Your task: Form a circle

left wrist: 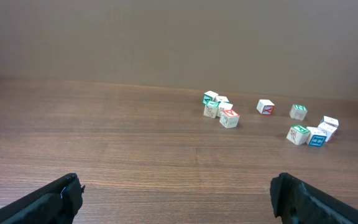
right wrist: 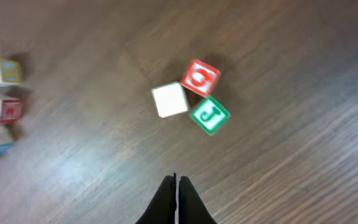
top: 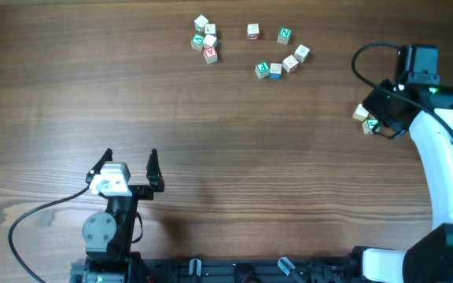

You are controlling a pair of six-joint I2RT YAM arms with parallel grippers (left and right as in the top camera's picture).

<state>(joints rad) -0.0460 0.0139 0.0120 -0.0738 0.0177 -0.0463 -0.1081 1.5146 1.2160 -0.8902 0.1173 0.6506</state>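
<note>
Right wrist view: right gripper (right wrist: 176, 178) pinched closed, empty, hovering over three touching letter blocks (right wrist: 169, 99) near the worktop (top: 226, 157) right edge, likely to nudge them toward the loose arc (top: 290, 64) by the far edge; left gripper (top: 129, 156) open, parked at the near edge.

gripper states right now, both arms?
Left gripper: open, holding nothing.
Right gripper: closed, holding nothing.

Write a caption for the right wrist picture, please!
Shut right gripper near a white block, red block and green block on the wooden table.
</note>
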